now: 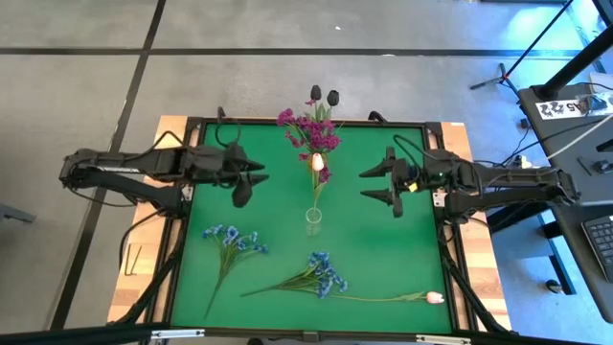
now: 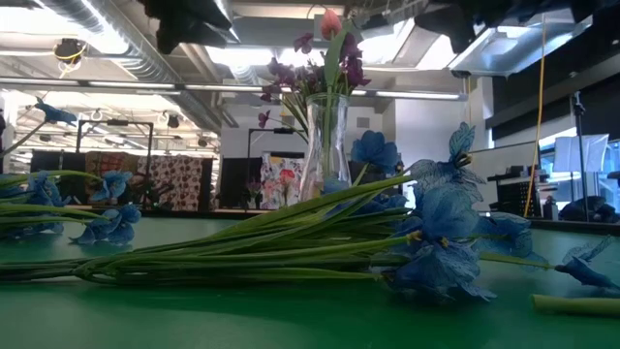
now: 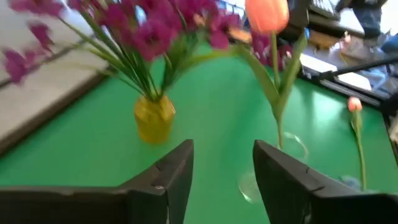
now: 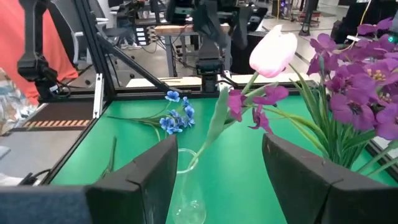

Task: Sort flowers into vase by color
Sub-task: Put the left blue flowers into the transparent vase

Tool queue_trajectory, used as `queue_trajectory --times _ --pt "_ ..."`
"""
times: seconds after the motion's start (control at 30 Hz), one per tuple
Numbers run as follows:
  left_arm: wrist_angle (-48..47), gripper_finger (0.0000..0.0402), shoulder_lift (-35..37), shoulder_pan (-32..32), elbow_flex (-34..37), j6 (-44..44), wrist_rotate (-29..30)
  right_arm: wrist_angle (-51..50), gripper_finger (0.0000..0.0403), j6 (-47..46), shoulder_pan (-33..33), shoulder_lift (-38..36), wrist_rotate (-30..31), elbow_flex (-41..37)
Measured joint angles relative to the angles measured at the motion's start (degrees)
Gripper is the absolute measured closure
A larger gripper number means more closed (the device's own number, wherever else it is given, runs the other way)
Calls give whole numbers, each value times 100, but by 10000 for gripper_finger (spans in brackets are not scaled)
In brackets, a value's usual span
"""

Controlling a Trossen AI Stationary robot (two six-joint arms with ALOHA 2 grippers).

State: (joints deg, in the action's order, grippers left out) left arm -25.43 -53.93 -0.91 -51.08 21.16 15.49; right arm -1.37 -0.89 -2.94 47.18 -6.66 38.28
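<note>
The left gripper [image 1: 251, 179] hangs open with nothing between its fingers. Just ahead of it a pale pink tulip [image 1: 317, 162] stands in the clear glass vase [image 1: 313, 220], stem rising from the vase mouth and leaning toward the far edge of the table; the open fingers suggest the tulip has been let go to rest there. Beyond it the magenta sprays [image 1: 311, 130] fan up out of a yellow vase [image 3: 153, 117], with two near-black tulips [image 1: 324, 96] past them.

The right gripper [image 1: 384, 182] faces the same vase from the other side, also open and empty.

Nearer the front edge, two blue sprays [image 1: 233, 241] [image 1: 322, 273] lie flat, stems slanting, and another pink tulip [image 1: 434, 298] lies crosswise, bud toward the right arm's side, all likely still unsorted.
</note>
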Motion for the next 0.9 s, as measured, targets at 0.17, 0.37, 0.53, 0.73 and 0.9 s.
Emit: queue_trajectory --times 0.17,0.37,0.53,0.73,0.9 --pt "-766 231 -18 268 -490 581 244 -4 168 118 86 0 64 0" --pt "-2526 230 -345 455 -1026 1820 105 -40 168 259 84 2 59 0" --pt "-3546 230 -820 666 -1092 3173 -1094 -48 168 375 83 2 54 0" --pt "-3745 230 -1213 1609 -1092 4450 -1762 -41 169 405 79 -26 51 0" --pt "-3751 230 -1350 2787 -1092 5928 -1165 -46 169 407 79 -26 48 0"
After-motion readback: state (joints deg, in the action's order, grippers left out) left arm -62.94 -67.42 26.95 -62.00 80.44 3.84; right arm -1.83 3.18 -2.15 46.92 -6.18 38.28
